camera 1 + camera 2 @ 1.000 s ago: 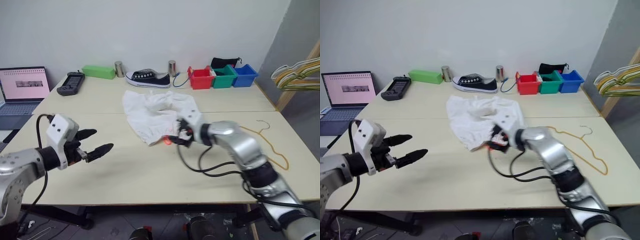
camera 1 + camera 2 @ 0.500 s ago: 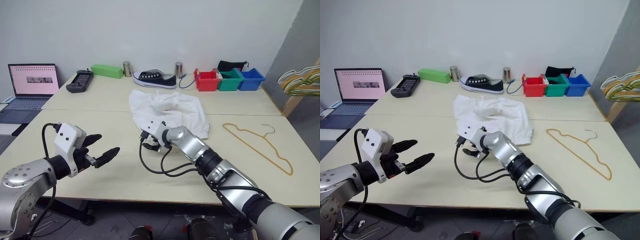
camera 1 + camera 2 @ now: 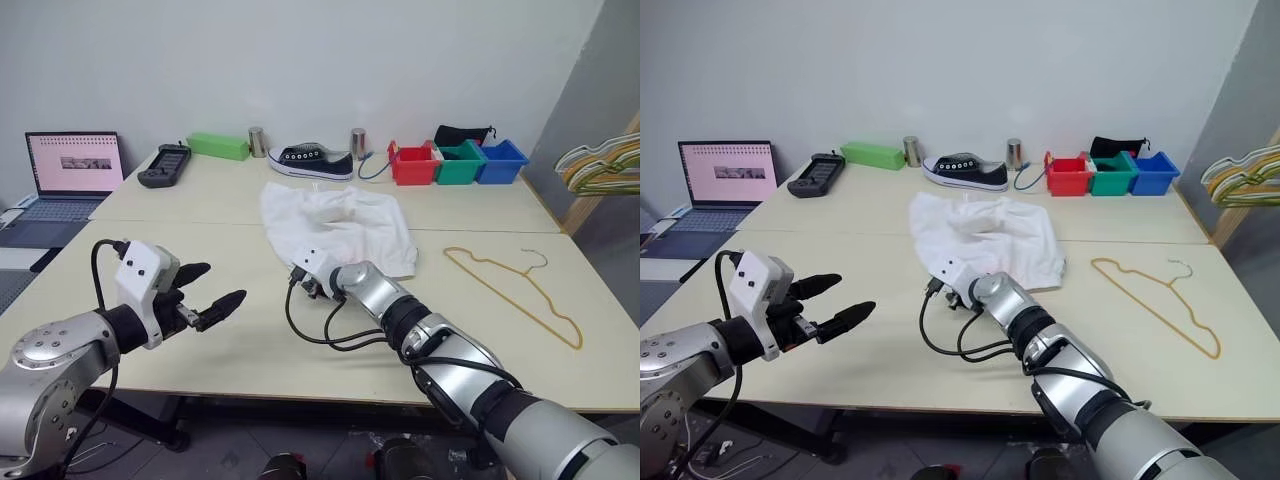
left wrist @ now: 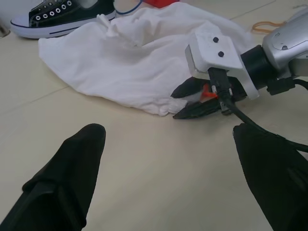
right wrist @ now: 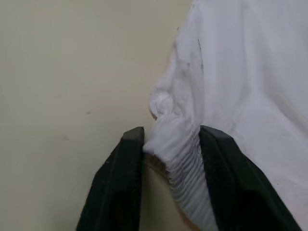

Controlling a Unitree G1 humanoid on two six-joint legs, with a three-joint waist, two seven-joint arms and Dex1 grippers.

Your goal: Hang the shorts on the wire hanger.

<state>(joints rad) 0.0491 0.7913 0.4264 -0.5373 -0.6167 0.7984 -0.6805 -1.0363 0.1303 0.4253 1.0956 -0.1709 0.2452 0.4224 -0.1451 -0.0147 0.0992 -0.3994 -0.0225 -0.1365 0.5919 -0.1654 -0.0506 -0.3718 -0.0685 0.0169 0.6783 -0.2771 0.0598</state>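
Our right gripper (image 5: 168, 144) pinches the near gathered edge of the shorts (image 3: 340, 228), mid-table. Our left gripper (image 3: 207, 293) hovers spread over bare tabletop. We count 1 wire hanger (image 3: 512, 290) lying apart, 3 bins (image 3: 459, 160) at the far edge.

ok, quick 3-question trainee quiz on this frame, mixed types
1. True or false: the wire hanger lies on the shorts.
2. What is the right pincer closed on? A) shoe B) shorts' gathered edge C) hanger
3. Fill in: the left pincer is ____ and holds nothing.

Key: 1 false, it lies apart on the table, to the shorts' right. 2 B. 3 open.
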